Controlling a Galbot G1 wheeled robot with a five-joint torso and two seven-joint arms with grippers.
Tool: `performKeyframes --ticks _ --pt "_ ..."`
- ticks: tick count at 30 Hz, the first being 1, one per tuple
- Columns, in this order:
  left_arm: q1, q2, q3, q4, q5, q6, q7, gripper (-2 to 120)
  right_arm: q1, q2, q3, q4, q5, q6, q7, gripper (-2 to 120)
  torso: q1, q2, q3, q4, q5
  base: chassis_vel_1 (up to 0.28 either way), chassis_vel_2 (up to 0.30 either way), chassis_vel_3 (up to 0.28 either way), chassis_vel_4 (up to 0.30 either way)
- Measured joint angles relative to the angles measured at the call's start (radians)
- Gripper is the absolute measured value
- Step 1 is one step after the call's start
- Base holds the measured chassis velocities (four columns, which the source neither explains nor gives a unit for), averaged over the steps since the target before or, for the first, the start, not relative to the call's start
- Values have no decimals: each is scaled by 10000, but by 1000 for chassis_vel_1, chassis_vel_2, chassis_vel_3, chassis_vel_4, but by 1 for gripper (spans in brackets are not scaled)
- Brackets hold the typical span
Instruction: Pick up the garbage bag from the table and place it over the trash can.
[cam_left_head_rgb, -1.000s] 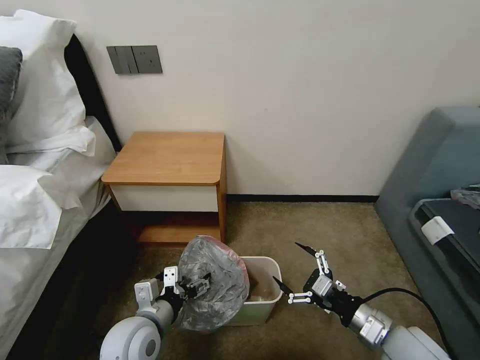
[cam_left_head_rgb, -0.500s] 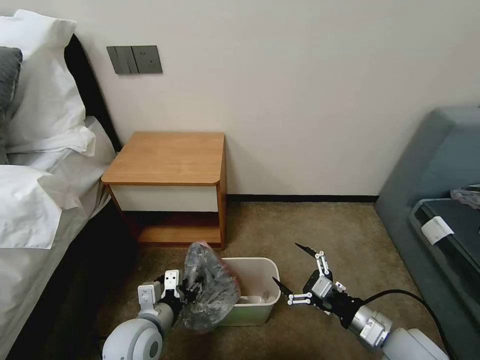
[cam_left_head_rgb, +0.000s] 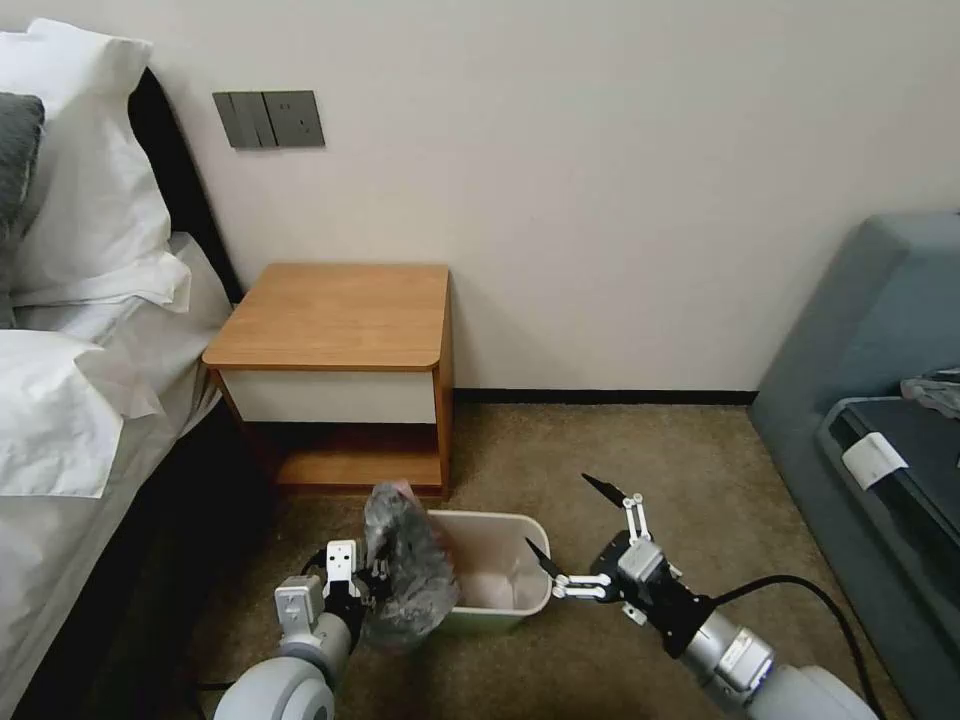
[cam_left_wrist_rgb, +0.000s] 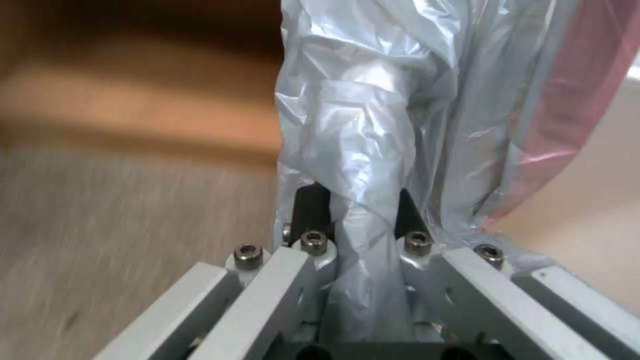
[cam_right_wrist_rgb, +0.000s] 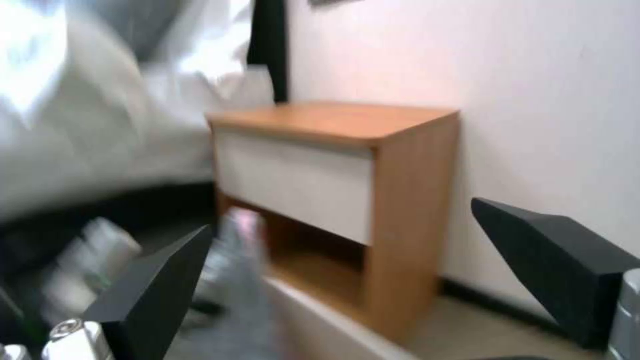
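The grey crinkled garbage bag (cam_left_head_rgb: 405, 570) with a pinkish edge hangs bunched at the left end of the cream trash can (cam_left_head_rgb: 520, 522), which stands on the carpet in front of the table (cam_left_head_rgb: 340, 315). My left gripper (cam_left_head_rgb: 374, 590) is low beside the bin's left side and shut on the bag. The left wrist view shows a twisted fold of the bag (cam_left_wrist_rgb: 363, 125) pinched in the left gripper (cam_left_wrist_rgb: 357, 210). My right gripper (cam_left_head_rgb: 556, 511) is open, its fingers just off the bin's right rim. Between its black fingers (cam_right_wrist_rgb: 160, 285) I see the table (cam_right_wrist_rgb: 333, 125) and the blurred bag (cam_right_wrist_rgb: 243, 280).
A bed with white pillows (cam_left_head_rgb: 70, 330) runs along the left. A grey-blue sofa (cam_left_head_rgb: 880, 330) with a dark case stands on the right. The wall and its switch panel (cam_left_head_rgb: 268, 119) lie behind the nightstand. Open carpet (cam_left_head_rgb: 620, 450) stretches beyond the bin.
The bag has narrowed from a wide puffed shape to a narrow bunch at the bin's left end, uncovering the bin's inside. My right gripper moved left to the bin's right rim.
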Motion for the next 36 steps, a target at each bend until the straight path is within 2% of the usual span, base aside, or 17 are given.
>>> performKeyframes --ticks 1,2,5,6,8,9,12,15,16,19,20,21,26,36 --pt "24 7 -11 70 113 -578 177 3 257 -18 -335 391 1103 -671 310 100 0 0 -1 0 5 0 0 0 0" --pt "24 7 -11 70 113 -578 177 3 257 -18 -335 391 1103 -671 310 100 0 0 -1 0 5 0 0 0 0" --pt "110 20 -70 150 206 -1382 559 3 1205 -68 -1150 1320 3258 -3183 1661 100 0 0 0 0 2 0 0 0 0" --pt "110 20 -70 150 206 -1382 559 3 1205 -68 -1150 1320 3258 -3183 1661 100 0 0 0 0 2 0 0 0 0" --pt "176 -3 -127 148 188 -1956 944 3 2070 62 -1964 1430 4063 -4025 2062 100 0 0 0 1 2 0 0 0 0" --pt "176 -3 -127 148 188 -1956 944 3 2070 62 -1964 1430 4063 -4025 2062 100 0 0 0 1 2 0 0 0 0" --pt "243 -86 -209 144 86 -2582 1515 3 3133 609 -2988 950 4610 -4455 2350 100 0 0 0 2 5 0 0 0 0" --pt "265 -87 -268 142 -12 -2820 1837 3 3672 876 -3390 489 4642 -4514 2386 100 0 0 0 1 2 0 0 0 0" --pt "265 -87 -268 142 -12 -2820 1837 3 3672 876 -3390 489 4642 -4514 2386 100 0 0 0 1 2 0 0 0 0" --pt "282 -75 -409 154 -238 -3113 2654 3 4380 1053 -3692 -252 4642 -4580 2422 100 0 0 1 2 3 0 0 0 0" --pt "282 -75 -409 154 -238 -3113 2654 3 4380 1053 -3692 -252 4642 -4580 2422 100 0 0 1 2 3 0 0 0 0" --pt "290 -74 -456 167 -413 -3160 2994 3 4499 1069 -3707 -386 4642 -4635 2431 100 0 0 0 1 3 0 0 0 0" --pt "337 -76 -512 161 -1053 -3107 3722 3 4803 1145 -3686 -801 4578 -4807 2541 100 0 0 1 1 3 0 0 0 0" --pt "324 -8 -572 161 -1021 -3102 3793 3 4803 1052 -3498 -1225 4115 -4794 2463 100 0 0 0 1 4 0 0 0 0"
